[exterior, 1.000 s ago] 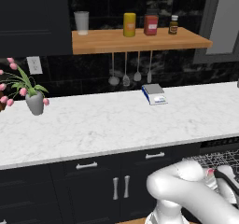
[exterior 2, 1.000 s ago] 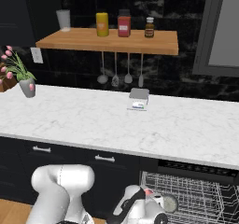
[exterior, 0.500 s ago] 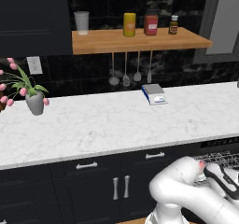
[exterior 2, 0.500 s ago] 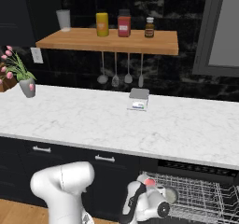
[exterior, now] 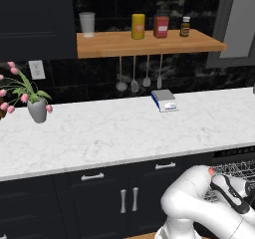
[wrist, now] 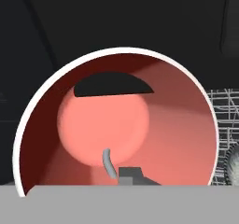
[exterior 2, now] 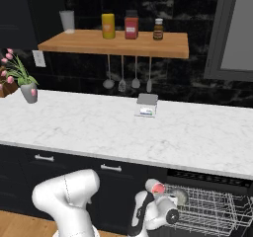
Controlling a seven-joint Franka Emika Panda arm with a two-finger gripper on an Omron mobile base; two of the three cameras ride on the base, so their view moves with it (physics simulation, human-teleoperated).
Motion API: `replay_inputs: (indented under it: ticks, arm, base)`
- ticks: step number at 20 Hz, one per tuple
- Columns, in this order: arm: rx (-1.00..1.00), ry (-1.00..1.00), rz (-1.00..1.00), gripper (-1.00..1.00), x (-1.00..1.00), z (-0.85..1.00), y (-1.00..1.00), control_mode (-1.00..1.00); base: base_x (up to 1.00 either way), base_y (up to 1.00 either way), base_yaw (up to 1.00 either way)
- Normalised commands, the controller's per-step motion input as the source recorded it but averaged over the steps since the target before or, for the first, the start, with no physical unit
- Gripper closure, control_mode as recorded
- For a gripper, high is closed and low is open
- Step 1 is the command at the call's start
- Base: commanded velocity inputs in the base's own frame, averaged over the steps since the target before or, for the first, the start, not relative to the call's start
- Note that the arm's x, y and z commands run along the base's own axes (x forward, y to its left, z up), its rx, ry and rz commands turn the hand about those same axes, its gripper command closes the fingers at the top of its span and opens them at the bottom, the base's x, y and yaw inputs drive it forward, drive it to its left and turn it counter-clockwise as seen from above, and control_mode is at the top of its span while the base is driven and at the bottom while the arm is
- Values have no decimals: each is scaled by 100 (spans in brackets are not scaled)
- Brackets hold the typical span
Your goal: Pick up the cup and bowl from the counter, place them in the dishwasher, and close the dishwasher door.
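A red vessel with a white rim (wrist: pixel 116 125) fills the hand view, and I look straight into it; whether it is the cup or the bowl I cannot tell. One dark fingertip (wrist: pixel 130 174) rises inside its lower wall; the other is hidden. In the right base view my gripper (exterior 2: pixel 160 196) hangs low in front of the cabinets with the red vessel (exterior 2: pixel 155 186) at it, at the left end of the dishwasher's wire rack (exterior 2: pixel 212 211). The rack (exterior: pixel 236 171) is pulled out below the white counter (exterior: pixel 99 133). The dishwasher door is out of view.
On the counter stand a pot of pink flowers (exterior: pixel 36 106) at the left and a small flat scale (exterior: pixel 164 99) near the wall. A wooden shelf (exterior: pixel 149 43) with jars hangs above, utensils (exterior: pixel 134 78) below it. Dark cabinets (exterior: pixel 109 193) line the front.
The hand has turned and shifted slightly toward the counter at the rack's left end, and the red vessel now shows at it in the right base view. The base has stayed put.
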Motion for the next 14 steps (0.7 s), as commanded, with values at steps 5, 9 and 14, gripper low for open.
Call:
replay_inputs:
  ticks: [5,9,14]
  arm:
    - [3,7,-27,-100,30,-38,-87,-100]
    - [30,-18,-11,-100,-43,2,-100,-100]
    - [22,-4,-16,-100,-10,0,-100,-100]
  base:
    - [0,0,0]
    - [0,0,0]
    - [0,0,0]
